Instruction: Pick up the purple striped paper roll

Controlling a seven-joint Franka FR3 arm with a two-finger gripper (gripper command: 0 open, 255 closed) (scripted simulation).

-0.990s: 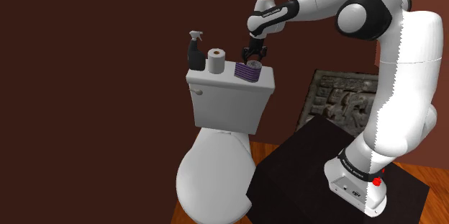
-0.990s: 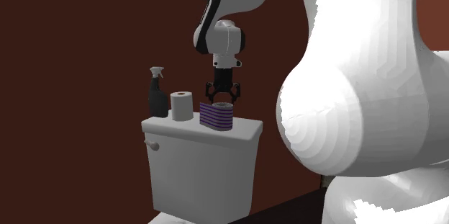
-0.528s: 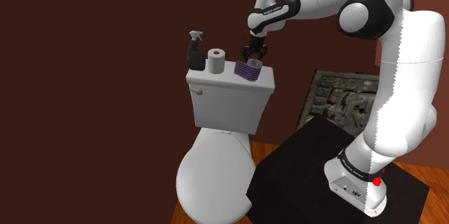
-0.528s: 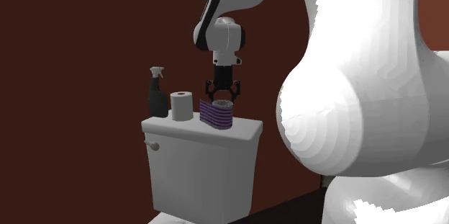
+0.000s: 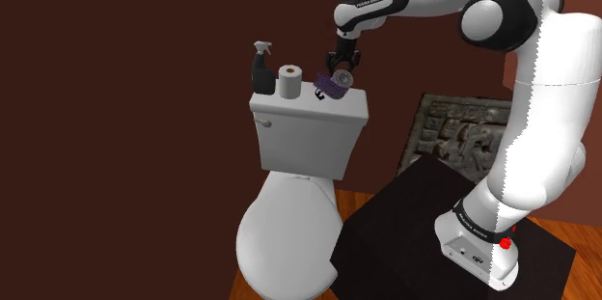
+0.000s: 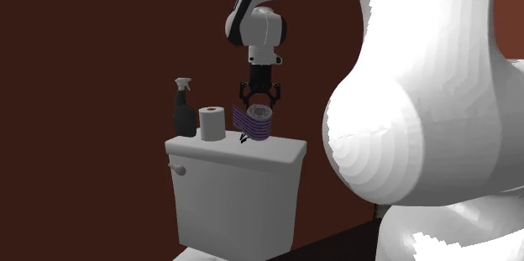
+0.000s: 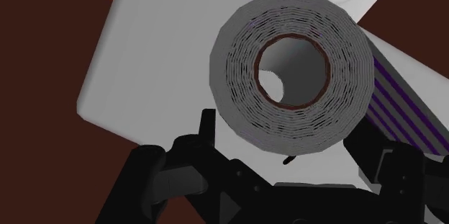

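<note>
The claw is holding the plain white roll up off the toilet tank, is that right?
No. The claw is holding the purple striped roll up off the toilet tank, as the second exterior view shows. The plain white roll stands on the tank, between the spray bottle and the claw.

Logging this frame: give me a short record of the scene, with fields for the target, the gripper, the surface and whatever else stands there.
target: purple striped paper roll, tilted, apparently just clear of the lid
gripper: gripper, reaching down from above, shut on the roll
surface: white toilet tank lid
neighbours: white paper roll and dark spray bottle, both upright on the lid, apart from the target
task status: roll grasped; a small shadow under it suggests it is off the surface
</note>
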